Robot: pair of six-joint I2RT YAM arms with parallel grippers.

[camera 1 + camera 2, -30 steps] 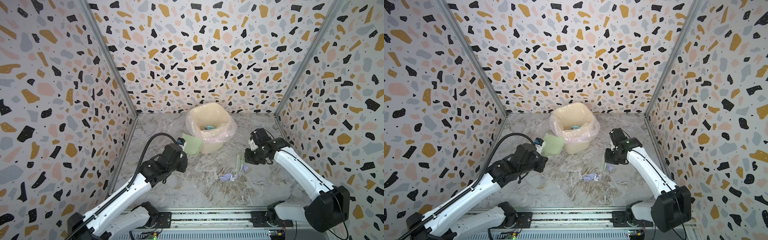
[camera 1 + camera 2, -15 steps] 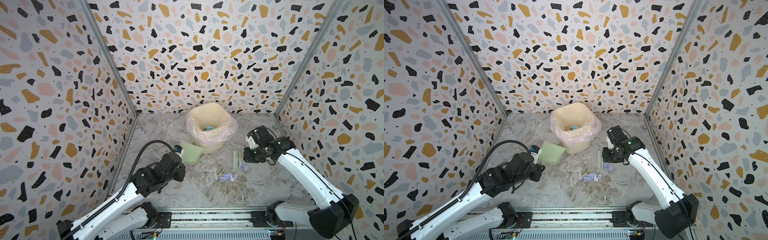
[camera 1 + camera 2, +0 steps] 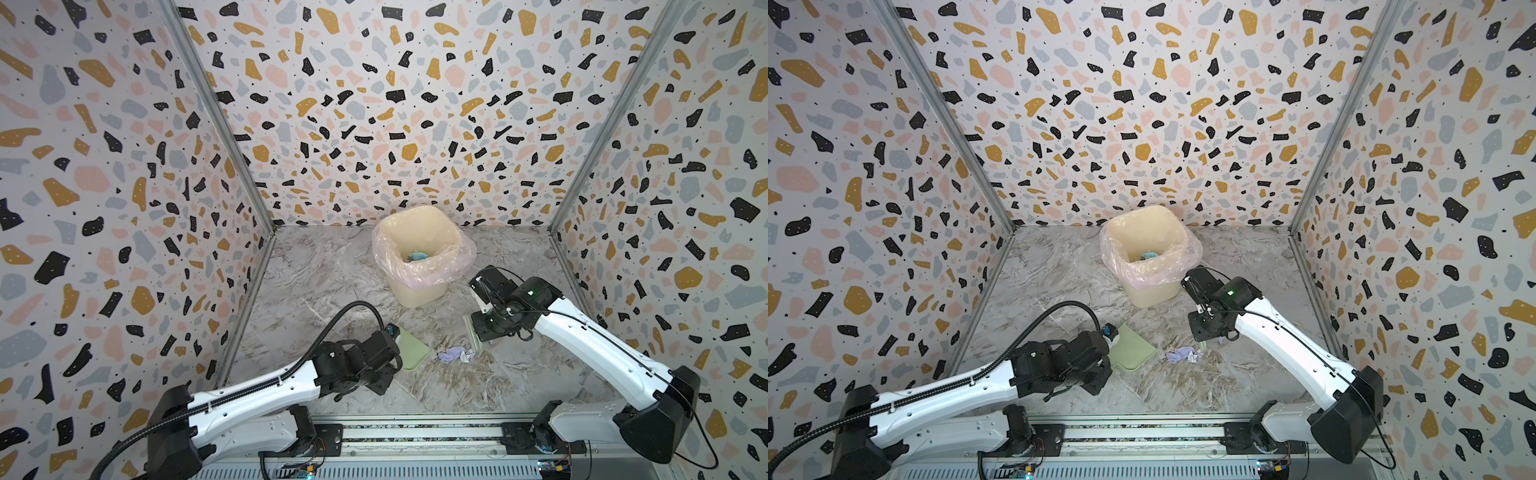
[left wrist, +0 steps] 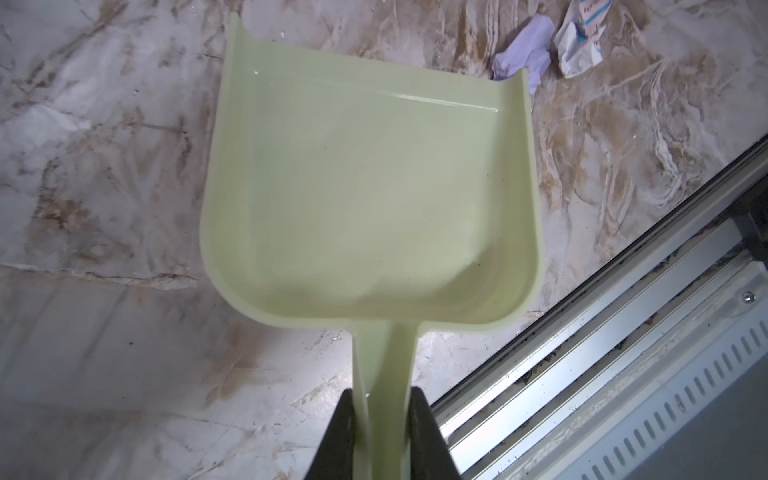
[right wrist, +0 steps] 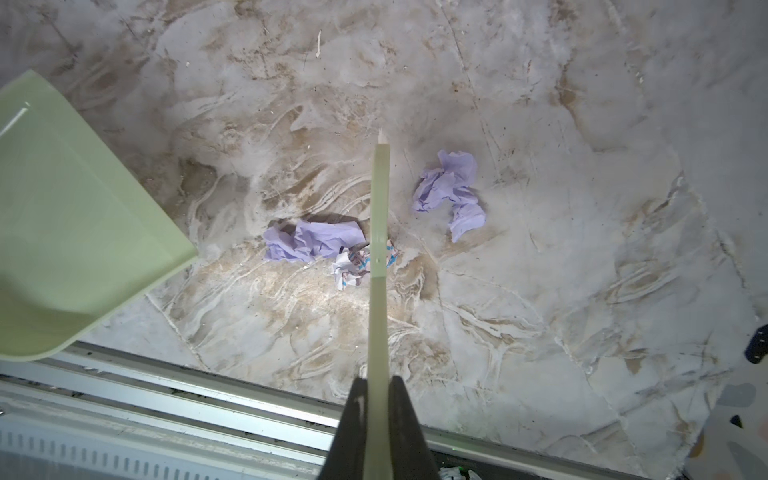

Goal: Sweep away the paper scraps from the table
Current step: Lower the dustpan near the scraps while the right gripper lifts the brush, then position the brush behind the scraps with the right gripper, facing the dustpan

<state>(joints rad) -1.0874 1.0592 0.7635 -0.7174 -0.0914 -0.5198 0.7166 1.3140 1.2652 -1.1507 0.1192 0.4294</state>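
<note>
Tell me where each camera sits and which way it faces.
Top views: high in front, looking down toward the back wall; both arms, bin, table show.
Left wrist: behind the left gripper, looking along the dustpan to the paper scraps; its jaws show.
Right wrist: behind the right gripper, looking down the brush at the table; its jaws show.
Shared: every view shows dustpan and scraps.

The marble table [image 3: 324, 282] bears a lined cream bin [image 3: 417, 293] and, nearer the front, crumpled paper scraps [image 3: 453, 355].
</note>
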